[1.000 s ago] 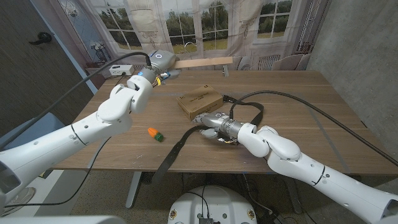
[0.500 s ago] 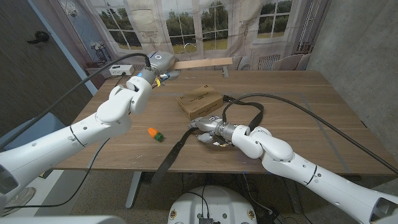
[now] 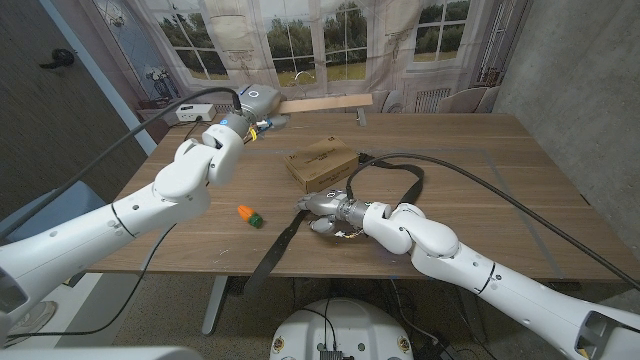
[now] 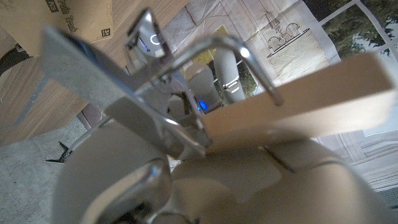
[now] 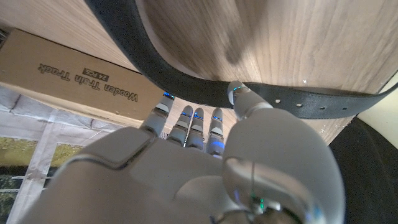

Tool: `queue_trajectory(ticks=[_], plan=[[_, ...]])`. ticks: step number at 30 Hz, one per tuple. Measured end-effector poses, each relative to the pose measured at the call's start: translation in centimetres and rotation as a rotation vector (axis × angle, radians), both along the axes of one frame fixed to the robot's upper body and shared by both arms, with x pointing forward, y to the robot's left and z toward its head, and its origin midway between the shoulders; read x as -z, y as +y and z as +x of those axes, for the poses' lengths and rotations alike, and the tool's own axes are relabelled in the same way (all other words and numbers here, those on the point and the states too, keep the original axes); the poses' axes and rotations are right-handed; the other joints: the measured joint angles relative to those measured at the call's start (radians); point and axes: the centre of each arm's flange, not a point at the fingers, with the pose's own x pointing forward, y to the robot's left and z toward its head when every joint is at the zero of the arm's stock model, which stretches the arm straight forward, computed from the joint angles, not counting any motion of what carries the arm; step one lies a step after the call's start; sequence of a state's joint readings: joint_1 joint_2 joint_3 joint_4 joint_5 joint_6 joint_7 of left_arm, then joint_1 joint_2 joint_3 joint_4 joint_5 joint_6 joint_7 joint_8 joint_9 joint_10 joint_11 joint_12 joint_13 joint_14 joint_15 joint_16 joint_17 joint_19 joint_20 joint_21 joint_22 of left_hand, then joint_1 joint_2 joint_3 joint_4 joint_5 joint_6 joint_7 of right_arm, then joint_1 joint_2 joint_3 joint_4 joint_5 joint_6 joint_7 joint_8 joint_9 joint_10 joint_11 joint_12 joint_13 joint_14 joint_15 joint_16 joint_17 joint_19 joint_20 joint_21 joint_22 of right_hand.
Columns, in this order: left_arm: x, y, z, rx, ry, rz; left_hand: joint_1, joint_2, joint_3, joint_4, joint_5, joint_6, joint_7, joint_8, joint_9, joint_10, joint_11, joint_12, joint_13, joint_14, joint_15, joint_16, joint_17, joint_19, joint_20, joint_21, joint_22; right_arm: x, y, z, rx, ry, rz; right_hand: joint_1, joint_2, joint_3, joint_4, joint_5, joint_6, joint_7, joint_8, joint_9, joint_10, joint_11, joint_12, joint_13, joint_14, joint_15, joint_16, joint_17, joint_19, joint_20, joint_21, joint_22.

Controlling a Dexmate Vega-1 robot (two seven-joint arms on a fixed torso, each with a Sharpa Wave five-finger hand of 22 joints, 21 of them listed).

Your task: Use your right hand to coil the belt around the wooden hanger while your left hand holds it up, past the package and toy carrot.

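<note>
Package (image 5: 68,74) label reads "Wooden Train Track".

A matt black leather-like belt (image 3: 285,232) crosses the grained wooden table (image 3: 480,170) beside a plain brown cardboard package (image 3: 320,161); pale, smooth wooden hanger (image 3: 325,101) above.

Package (image 5: 74,78), cardboard box on desk: black print "Wooden Train Track" on side face, shown upside down in right wrist view. Small black label beside it, too small to read. Left wrist view: same package (image 4: 78,18) shows partial black print, reads roughly "Tra…", with small square code mark beside it; rest cut off. Head view: dark print on package (image 3: 322,160) top, too small to read.
</note>
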State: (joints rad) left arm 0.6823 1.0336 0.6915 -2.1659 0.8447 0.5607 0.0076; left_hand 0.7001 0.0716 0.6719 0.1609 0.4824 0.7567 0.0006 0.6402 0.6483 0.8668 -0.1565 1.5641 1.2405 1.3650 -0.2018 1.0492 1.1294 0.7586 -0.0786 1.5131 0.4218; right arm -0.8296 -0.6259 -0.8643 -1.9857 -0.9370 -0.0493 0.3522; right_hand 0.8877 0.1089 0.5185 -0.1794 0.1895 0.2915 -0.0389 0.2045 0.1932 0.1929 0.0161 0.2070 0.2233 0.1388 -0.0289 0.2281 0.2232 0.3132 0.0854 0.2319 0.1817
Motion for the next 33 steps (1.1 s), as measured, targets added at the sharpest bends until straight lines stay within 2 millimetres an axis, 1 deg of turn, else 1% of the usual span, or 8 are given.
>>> queue_trajectory(ticks=[8, 11, 14, 18, 20, 23, 26, 33], plan=[[0.1, 0.2, 0.1, 0.001, 0.002, -0.005, 0.0, 0.0, 0.001, 0.001, 0.0, -0.002, 0.002, 0.003, -0.005, -0.002, 0.002, 0.0, 0.0, 0.0, 0.0, 0.0, 0.002, 0.0, 0.0, 0.0, -0.004, 0.8, 0.6, 1.2, 0.005, 0.002, -0.03, 0.042, -0.005, -0.01, 0.001, 0.0, 0.063, 0.001, 0.018, 0.005, 0.033, -0.011, 0.012, 0.0, 0.035, -0.009, 0.013, 0.0, 0.023, -0.016, 0.0, 0.0], [0.1, 0.2, 0.1, 0.0, 0.002, -0.006, 0.0, 0.0, 0.001, 0.001, 0.0, -0.002, 0.002, 0.004, -0.008, -0.002, 0.002, 0.0, 0.0, 0.0, 0.0, 0.0, 0.001, 0.0, 0.0, 0.004, -0.005, 0.8, 0.7, 1.4, 0.004, -0.005, -0.032, 0.071, -0.007, -0.028, 0.006, 0.001, 0.126, 0.0, 0.048, 0.011, 0.076, -0.012, 0.027, 0.001, 0.08, -0.01, 0.036, 0.008, 0.051, -0.022, 0.002, 0.0], [0.1, 0.3, 0.2, 0.0, 0.002, -0.009, -0.004, -0.004, 0.004, -0.002, 0.0, -0.002, 0.002, 0.004, -0.009, -0.002, 0.002, 0.0, 0.0, 0.0, 0.0, 0.0, 0.0, 0.0, 0.0, 0.008, -0.005, 0.9, 0.8, 1.9, 0.004, -0.018, -0.027, 0.109, -0.011, -0.066, 0.012, 0.008, 0.236, -0.002, 0.114, 0.02, 0.174, -0.023, 0.065, 0.017, 0.172, -0.011, 0.093, 0.044, 0.103, -0.039, 0.021, 0.002], [0.1, 0.4, 0.4, -0.002, 0.005, -0.011, -0.004, -0.004, 0.008, 0.002, 0.0, -0.002, 0.001, 0.004, -0.009, -0.002, 0.002, 0.0, 0.0, 0.0, 0.0, 0.0, 0.003, 0.0, 0.0, 0.008, -0.005, 1.1, 0.7, 2.5, -0.013, -0.043, -0.002, 0.145, 0.005, -0.13, 0.028, 0.008, 0.326, -0.007, 0.282, 0.02, 0.318, -0.051, 0.131, 0.052, 0.285, -0.013, 0.183, 0.124, 0.162, -0.06, 0.045, 0.007], [0.0, 0.5, 0.4, -0.004, 0.003, -0.012, -0.008, 0.0, 0.008, 0.002, 0.0, -0.002, 0.001, 0.004, -0.01, -0.002, 0.002, 0.0, 0.0, 0.0, 0.0, 0.0, 0.003, 0.0, 0.0, 0.008, -0.006, 0.9, 0.9, 2.2, -0.034, -0.058, 0.016, 0.147, 0.012, -0.145, 0.035, 0.008, 0.368, -0.019, 0.328, 0.02, 0.352, -0.065, 0.148, 0.061, 0.309, -0.017, 0.205, 0.148, 0.173, -0.069, 0.051, 0.011], [-0.1, 0.5, 0.6, -0.004, 0.003, -0.014, -0.008, 0.0, 0.008, 0.002, 0.0, -0.002, 0.001, 0.004, -0.014, -0.002, 0.002, 0.0, 0.0, 0.0, 0.0, 0.0, 0.003, -0.004, -0.004, 0.008, -0.006, 1.2, 0.4, 2.9, -0.044, -0.069, 0.048, 0.15, 0.024, -0.156, 0.046, 0.008, 0.465, -0.018, 0.354, 0.02, 0.378, -0.081, 0.156, 0.067, 0.321, -0.019, 0.216, 0.163, 0.182, -0.078, 0.053, 0.013], [-0.2, 0.4, 0.8, -0.004, 0.008, -0.013, -0.008, 0.0, 0.008, 0.002, 0.0, -0.002, 0.001, 0.012, -0.014, -0.002, 0.002, 0.0, 0.0, 0.0, 0.0, 0.0, 0.003, -0.004, -0.004, 0.008, -0.006, 1.4, 0.2, 3.2, -0.058, -0.078, 0.077, 0.143, 0.03, -0.163, 0.052, 0.008, 0.465, -0.018, 0.38, 0.02, 0.416, -0.088, 0.176, 0.072, 0.344, -0.018, 0.216, 0.163, 0.188, -0.084, 0.06, 0.013], [-0.2, 0.1, 1.3, 0.001, 0.019, -0.01, -0.012, -0.005, 0.012, -0.002, 0.0, -0.002, 0.001, 0.012, -0.014, -0.003, -0.001, 0.0, 0.0, 0.0, 0.0, 0.0, 0.001, -0.004, -0.004, 0.015, -0.009, 1.6, -0.8, 3.9, -0.062, -0.089, 0.163, 0.137, 0.038, -0.165, 0.052, 0.024, 0.465, -0.018, 0.392, 0.028, 0.466, -0.119, 0.195, 0.082, 0.385, -0.02, 0.216, 0.158, 0.178, -0.122, 0.061, 0.016]])
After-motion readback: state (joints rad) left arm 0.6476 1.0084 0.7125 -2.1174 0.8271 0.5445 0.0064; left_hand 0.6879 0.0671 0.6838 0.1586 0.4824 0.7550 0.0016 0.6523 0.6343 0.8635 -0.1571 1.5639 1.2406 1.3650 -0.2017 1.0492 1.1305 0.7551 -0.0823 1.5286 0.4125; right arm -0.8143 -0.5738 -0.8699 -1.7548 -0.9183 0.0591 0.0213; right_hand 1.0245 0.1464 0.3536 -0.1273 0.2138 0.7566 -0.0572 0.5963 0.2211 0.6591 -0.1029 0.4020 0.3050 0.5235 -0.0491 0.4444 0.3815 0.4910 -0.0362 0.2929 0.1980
